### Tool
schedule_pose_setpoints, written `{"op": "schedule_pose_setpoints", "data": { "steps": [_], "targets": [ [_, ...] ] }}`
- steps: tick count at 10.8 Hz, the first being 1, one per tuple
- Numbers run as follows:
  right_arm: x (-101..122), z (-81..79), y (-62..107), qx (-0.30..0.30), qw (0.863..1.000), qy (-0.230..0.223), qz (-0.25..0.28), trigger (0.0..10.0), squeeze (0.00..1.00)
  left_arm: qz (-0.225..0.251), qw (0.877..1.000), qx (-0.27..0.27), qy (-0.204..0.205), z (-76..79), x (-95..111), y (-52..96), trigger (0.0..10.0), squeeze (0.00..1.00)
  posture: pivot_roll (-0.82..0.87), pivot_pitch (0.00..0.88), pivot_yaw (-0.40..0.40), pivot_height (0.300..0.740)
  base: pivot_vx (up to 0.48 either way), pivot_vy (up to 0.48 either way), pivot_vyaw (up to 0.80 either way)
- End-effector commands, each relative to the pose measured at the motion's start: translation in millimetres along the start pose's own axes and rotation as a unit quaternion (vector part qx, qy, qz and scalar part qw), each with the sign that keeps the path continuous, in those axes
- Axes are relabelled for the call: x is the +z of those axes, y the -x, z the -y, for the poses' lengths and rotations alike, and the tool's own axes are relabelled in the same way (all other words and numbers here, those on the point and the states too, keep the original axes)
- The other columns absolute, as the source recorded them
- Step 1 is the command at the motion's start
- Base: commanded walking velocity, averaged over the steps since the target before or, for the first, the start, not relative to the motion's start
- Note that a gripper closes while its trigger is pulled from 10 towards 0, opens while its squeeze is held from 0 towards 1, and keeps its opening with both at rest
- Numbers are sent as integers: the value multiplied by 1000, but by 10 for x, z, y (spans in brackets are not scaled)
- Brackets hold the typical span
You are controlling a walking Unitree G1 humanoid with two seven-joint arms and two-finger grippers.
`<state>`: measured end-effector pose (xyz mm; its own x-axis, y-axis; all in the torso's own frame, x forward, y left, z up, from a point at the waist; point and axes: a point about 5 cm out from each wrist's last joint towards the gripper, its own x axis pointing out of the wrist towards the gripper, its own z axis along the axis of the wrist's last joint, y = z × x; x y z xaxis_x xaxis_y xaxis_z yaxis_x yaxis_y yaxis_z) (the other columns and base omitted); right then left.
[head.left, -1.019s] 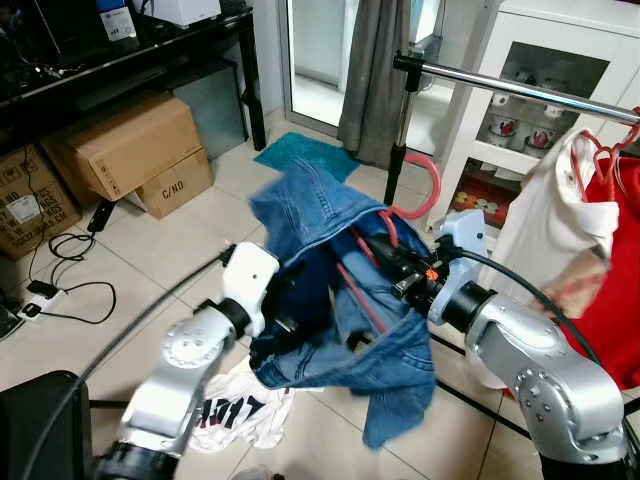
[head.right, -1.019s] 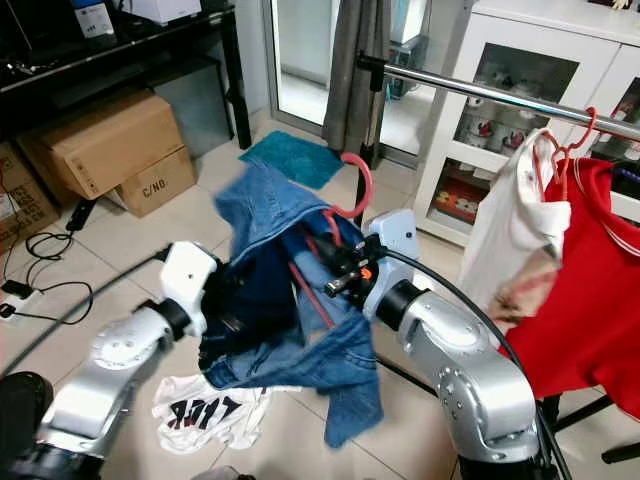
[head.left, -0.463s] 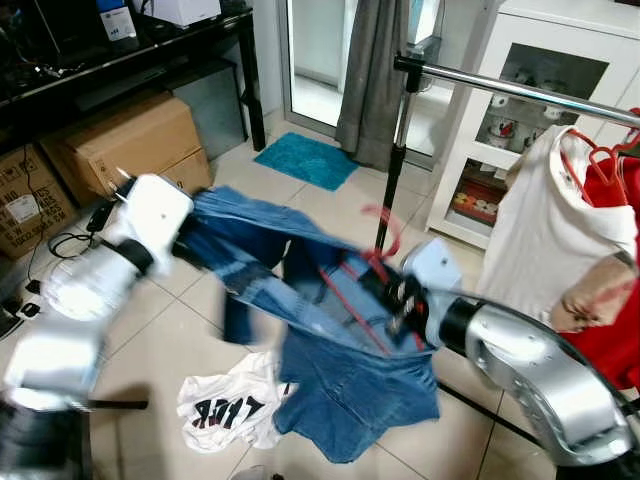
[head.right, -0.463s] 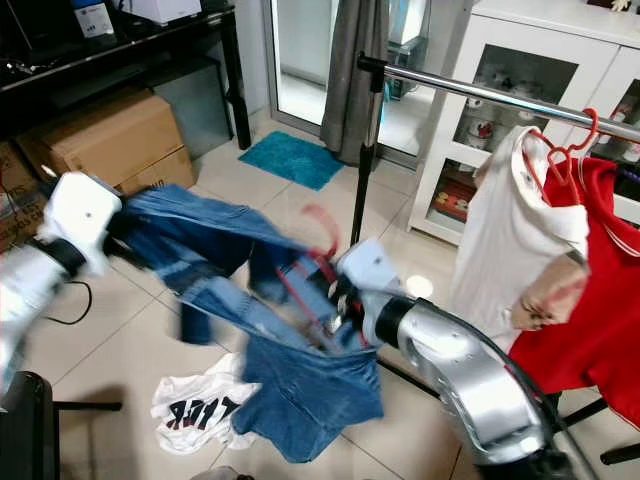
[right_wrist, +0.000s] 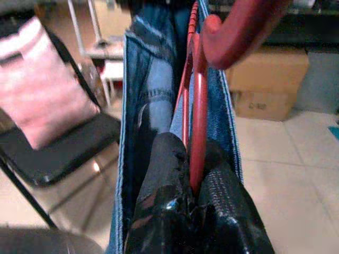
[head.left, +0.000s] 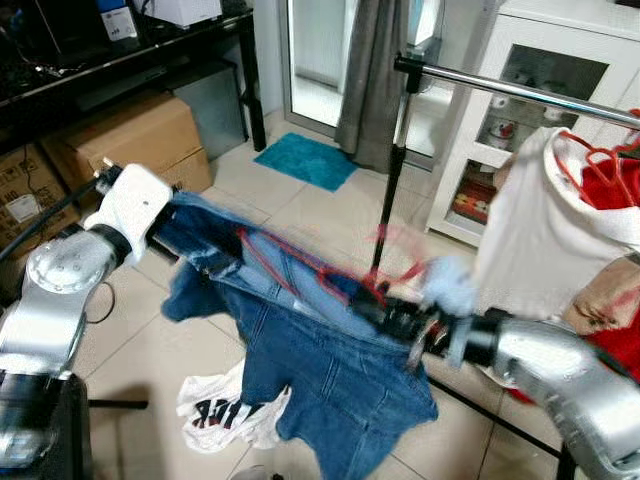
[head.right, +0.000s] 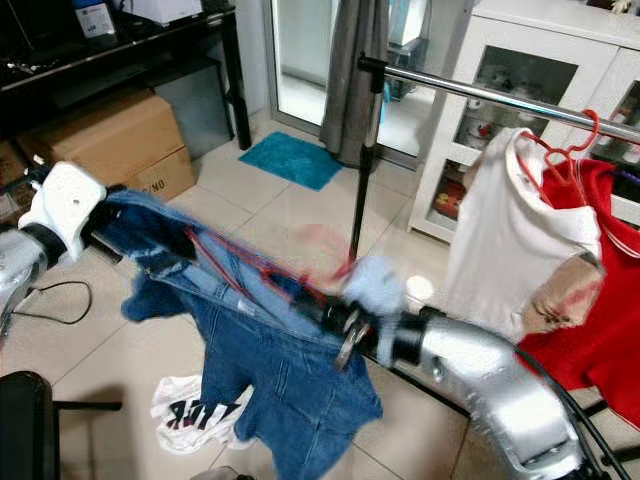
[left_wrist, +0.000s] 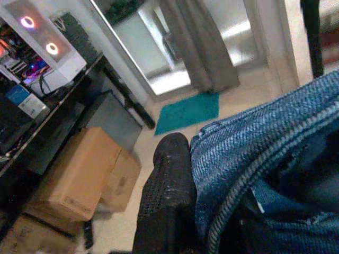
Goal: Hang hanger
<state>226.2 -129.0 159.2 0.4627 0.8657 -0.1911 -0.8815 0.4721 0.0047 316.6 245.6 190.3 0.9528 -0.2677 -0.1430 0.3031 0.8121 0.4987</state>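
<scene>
Tiled floor (head.left: 200, 330), white printed shirt (head.left: 225, 412), teal mat (head.left: 305, 160), cardboard boxes (head.left: 135, 145)

Even daylight from the glass door (head.left: 320, 45) behind the rail (head.left: 520, 88); motion blur smears the right claw (head.left: 400, 318); wrist views soft.

Robot body: 2 silver metallic arms with rounded cylindrical segments. The left arm (head.left: 60, 290) ends in a white rounded wrist housing (head.left: 135, 205), with a black cable behind it. Textured matte-black gripper fingers (left_wrist: 167, 196); glossy black finger bases (right_wrist: 164, 217).
</scene>
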Motion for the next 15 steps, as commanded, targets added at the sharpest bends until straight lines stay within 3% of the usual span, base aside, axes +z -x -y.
{"op": "schedule_pose_setpoints", "data": {
  "steps": [1, 2, 3, 4, 5, 6, 7, 8, 9, 10, 12, 13, 15],
  "targets": [
    [-19, 14, 84, 1, 1000, -2, -11, 0, 0, 6, 999, 46, 22, -185, 27, 29, 0, 0, -45, 0, 29, 740, 0, 0, 0],
    [4, -24, 77, 10, 1000, -14, 8, 0, 0, 37, 995, 43, 81, -160, 87, -39, 0, 0, -42, 0, 27, 740, 0, 0, 0],
    [112, -12, 45, 0, 995, -62, 79, 0, 0, 60, 978, 38, 197, -90, 62, -116, 0, 0, -41, 0, 27, 740, 0, 0, 0],
    [146, -11, 52, 4, 990, -91, 109, 0, 0, 65, 964, 61, 252, -102, -1, -149, 0, 0, -41, 0, 26, 740, 0, 0, 0],
    [28, -91, 88, 30, 997, -55, 41, 0, 0, 83, 958, 67, 265, -143, 23, -159, 0, 0, -47, 0, 29, 740, 0, 0, 0],
    [-151, -25, 80, -5, 999, -8, -43, 0, 0, 91, 968, -2, 233, -65, 148, -159, 0, 0, -50, 0, 32, 740, 0, 0, 0],
    [-259, 80, 95, -43, 993, 36, -100, 0, 0, 92, 968, -84, 218, 28, 232, -141, 0, 0, -50, 0, 33, 740, 0, 0, 0],
    [-334, 187, 134, -72, 984, 76, -147, 0, 0, 89, 959, -149, 224, 83, 279, -112, 0, 0, -50, 0, 33, 740, 0, 0, 0],
    [-345, 186, 152, -63, 981, 94, -158, 0, 0, 93, 952, -162, 241, 76, 298, -106, 0, 0, -50, 0, 33, 740, 0, 0, 0],
    [-242, 99, 200, -13, 992, 69, -104, 0, 0, 50, 964, -98, 242, -122, 178, -175, 0, 0, -48, 0, 33, 740, 0, 0, 0],
    [-132, 84, 257, 6, 999, 13, -34, 0, 0, 22, 966, 11, 256, -385, -25, -183, 0, 0, -49, 0, 34, 740, 0, 0, 0],
    [-125, 59, 299, 25, 1000, -8, -16, 0, 0, 36, 954, 40, 295, -478, -96, -159, 0, 0, -49, 0, 32, 740, 0, 0, 0],
    [-34, 14, 308, 49, 997, -49, 40, 0, 0, 14, 937, 35, 346, -425, -270, -181, 0, 0, -45, 0, 27, 740, 0, 0, 0]
  ]
}}
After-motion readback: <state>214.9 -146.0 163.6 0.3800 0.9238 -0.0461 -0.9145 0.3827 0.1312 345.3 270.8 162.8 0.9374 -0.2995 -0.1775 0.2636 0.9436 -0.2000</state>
